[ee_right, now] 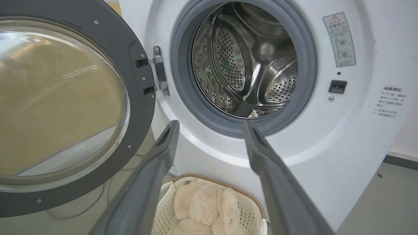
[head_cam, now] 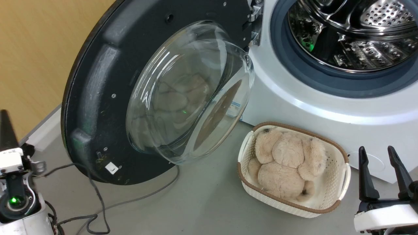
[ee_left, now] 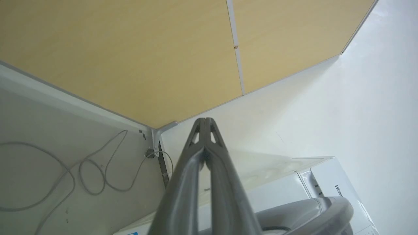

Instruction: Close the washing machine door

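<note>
Room: grey floor (head_cam: 209,202), yellow wall (head_cam: 32,49) behind.
Washing machine (head_cam: 326,107): ahead of right gripper (head_cam: 375,150), drum exposed.
Washing machine door (head_cam: 98,81): swung wide, up-left of right gripper, well apart; right of left gripper (ee_left: 204,121).
Basket (head_cam: 243,153): beside right gripper, holding plush toy (head_cam: 287,163).
Right gripper: fingers spread, empty.
Left gripper: fingers together, empty.

The big round black glass-bowl door (head_cam: 94,98) stands wide open. A white plastic basket (head_cam: 331,182) sits on the grey floor (head_cam: 209,202) near it. Thin grey cables (head_cam: 143,196) lie under the door.
</note>
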You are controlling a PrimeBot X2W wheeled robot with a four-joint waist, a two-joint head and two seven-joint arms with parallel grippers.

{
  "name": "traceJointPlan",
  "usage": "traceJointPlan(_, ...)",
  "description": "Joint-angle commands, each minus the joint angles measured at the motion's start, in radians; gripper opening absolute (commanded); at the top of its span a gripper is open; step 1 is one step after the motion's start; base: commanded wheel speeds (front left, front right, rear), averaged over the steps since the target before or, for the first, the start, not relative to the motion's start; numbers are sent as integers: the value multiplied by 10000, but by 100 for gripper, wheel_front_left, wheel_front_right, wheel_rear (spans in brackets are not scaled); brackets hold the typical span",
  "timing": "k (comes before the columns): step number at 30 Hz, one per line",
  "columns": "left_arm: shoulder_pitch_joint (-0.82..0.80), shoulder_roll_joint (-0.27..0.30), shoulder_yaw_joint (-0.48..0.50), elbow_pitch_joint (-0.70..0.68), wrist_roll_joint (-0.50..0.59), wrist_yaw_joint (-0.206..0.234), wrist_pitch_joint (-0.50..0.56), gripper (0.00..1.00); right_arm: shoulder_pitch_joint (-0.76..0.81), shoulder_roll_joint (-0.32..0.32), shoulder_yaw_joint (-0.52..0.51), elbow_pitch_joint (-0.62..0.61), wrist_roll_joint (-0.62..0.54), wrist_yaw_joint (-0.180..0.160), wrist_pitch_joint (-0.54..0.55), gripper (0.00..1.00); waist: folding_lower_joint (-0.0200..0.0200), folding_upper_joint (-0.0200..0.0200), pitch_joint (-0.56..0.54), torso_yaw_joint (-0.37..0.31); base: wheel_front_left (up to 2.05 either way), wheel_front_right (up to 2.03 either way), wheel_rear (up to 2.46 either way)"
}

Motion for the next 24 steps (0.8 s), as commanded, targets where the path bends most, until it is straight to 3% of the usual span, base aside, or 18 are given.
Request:
traceJointPlan(1,-223,4,113,148,-386,-76,165,0,-206,42,-42,-18,11,7,-127,100,0,0,42,48,0,0,0)
traceJointPlan(8,-137,18,-3,955,-2043,-153,1361,0,-334,45,-35,-17,21,7,-273,100,0,0,240,188,0,0,0)
traceJointPlan(14,289,-53,-823,917,-3487,-241,2640,0,-403,49,-146,-2,49,8,-440,100,0,0,409,419,0,0,0)
traceJointPlan(24,1398,-96,-1992,-26,-4523,-302,3692,0,-429,51,-301,40,218,8,-557,100,0,0,424,600,0,0,0)
